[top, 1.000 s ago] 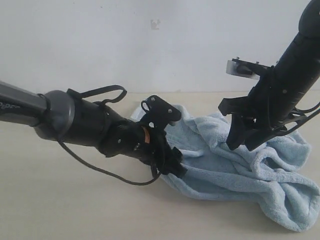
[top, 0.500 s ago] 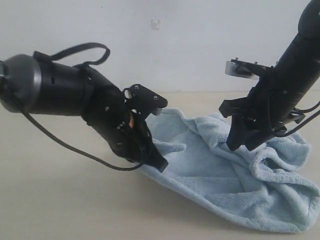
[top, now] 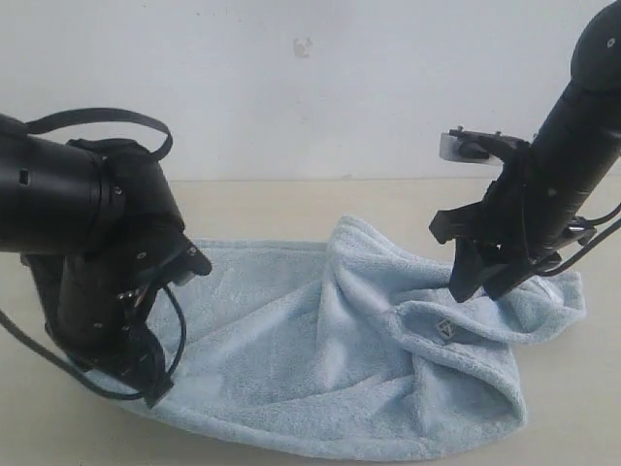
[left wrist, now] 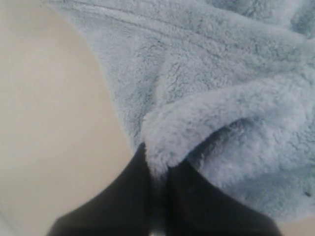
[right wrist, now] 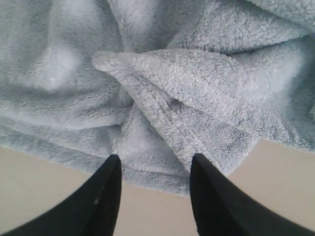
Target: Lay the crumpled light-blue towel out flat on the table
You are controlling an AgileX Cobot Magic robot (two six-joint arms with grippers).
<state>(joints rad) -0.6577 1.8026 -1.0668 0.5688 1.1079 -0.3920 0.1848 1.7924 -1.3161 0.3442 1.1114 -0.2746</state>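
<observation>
The left arm bends steeply downward, and the left claw (top: 153,386) points at the table (top: 281,209). Its fingers (left wrist: 128,196) are pinched together on a thick fold at the edge of the towel (top: 320,369). From that claw the towel lies partly spread, rumpling into ridges toward the right claw (top: 477,284). The right arm slants down from above. The right claw's fingers (right wrist: 106,196) stand apart, with a pointed fold of towel just ahead between them and bare table beside the tips.

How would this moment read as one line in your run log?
left gripper: shut on towel fold | right gripper: open over bunched end | towel: left part flat on table, right part folded
</observation>
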